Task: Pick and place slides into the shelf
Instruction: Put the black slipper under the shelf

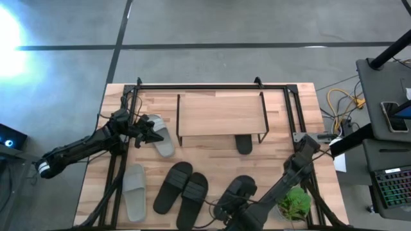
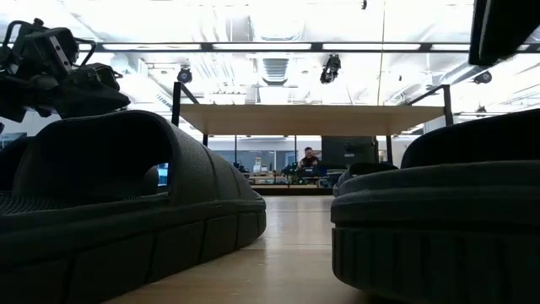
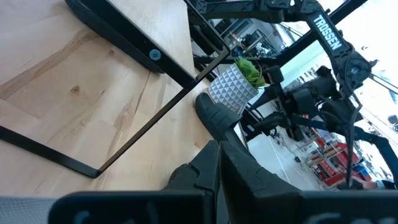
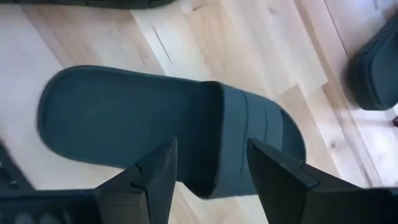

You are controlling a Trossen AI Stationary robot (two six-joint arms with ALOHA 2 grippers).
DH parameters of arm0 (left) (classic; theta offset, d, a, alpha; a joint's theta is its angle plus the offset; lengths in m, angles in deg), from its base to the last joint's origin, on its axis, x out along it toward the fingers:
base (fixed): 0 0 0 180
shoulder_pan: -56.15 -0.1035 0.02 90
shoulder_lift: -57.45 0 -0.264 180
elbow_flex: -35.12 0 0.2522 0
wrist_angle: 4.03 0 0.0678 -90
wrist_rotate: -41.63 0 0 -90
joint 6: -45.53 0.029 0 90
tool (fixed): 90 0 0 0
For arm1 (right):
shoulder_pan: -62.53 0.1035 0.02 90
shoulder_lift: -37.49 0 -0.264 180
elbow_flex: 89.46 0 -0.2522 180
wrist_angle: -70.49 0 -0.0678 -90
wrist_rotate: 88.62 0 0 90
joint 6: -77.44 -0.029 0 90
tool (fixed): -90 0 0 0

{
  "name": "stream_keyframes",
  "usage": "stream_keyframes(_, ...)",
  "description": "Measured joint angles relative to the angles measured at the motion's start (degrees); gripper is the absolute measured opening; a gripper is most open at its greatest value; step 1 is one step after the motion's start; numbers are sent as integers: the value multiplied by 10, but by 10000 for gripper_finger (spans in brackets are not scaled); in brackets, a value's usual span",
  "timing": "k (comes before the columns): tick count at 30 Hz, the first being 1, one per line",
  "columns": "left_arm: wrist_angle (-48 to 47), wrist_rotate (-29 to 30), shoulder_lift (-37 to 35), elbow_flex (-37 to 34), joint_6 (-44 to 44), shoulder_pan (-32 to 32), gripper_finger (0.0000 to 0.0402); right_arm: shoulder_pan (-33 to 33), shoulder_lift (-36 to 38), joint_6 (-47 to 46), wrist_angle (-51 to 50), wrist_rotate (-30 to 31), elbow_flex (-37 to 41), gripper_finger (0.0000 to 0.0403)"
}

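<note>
Light wood counter (image 1: 212, 151) fills the middle of the high view. Shelf (image 1: 220, 114) stands in the upper centre of the frame, its board on thin black legs.

Slides, high view:
- Grey slide (image 1: 160, 135), left of centre, just beside the shelf's left end, lying at a slant.
- Second grey slide (image 1: 135, 192), lower left.
- Two black slides side by side at lower centre (image 1: 173, 187) and (image 1: 193, 199), touching or nearly so.
- Black slide (image 1: 235, 194), lower right of centre.
- Black slide (image 1: 243, 144), partly under the shelf's front edge, heel end showing.

Left end effector (image 1: 147, 132) sits at the left of centre, over the grey slide by the shelf. Its wrist view shows its fingers (image 3: 249, 174) closed tight together; whether they pinch any part of the slide, cannot tell.

Right end effector (image 1: 226, 208) is at the lower centre-right, above the black slide there. Its wrist view shows the fingers (image 4: 155, 171) partly open, one over the slide's footbed, the other over its strap (image 4: 249, 137), gripping nothing.

Low view: two dark slides loom at left (image 2: 126, 203) and right (image 2: 439, 219); shelf board (image 2: 312, 119) beyond.
</note>
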State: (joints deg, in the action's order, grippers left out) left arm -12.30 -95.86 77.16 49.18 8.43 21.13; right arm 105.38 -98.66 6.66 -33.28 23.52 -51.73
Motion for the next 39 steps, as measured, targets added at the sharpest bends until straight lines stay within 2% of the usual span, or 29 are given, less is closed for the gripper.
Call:
stream_keyframes(16, 0, 0, 0, 0, 0, 0, 0, -28, -26, 9, 0, 19, 64, 175)
stream_keyframes(19, 0, 0, 0, 0, 0, 0, 0, -33, -26, 10, 0, 8, 86, 140)
stream_keyframes(24, 0, 0, 0, 0, 0, 0, 0, -38, -23, 21, -2, -3, 112, 35)
stream_keyframes(27, 0, 0, 0, 0, 0, 0, 0, -45, -21, 57, -3, 5, 114, 16)
stream_keyframes(30, 0, 0, 0, 0, 0, 0, 0, -56, -14, 127, -6, 40, 110, 12)
stream_keyframes(35, 0, 0, 0, 0, 0, 0, 0, -82, 21, 286, 3, 185, 100, 12)
stream_keyframes(39, 0, 0, 0, 0, 0, 0, 0, -107, 48, 345, 1, 216, 112, 13)
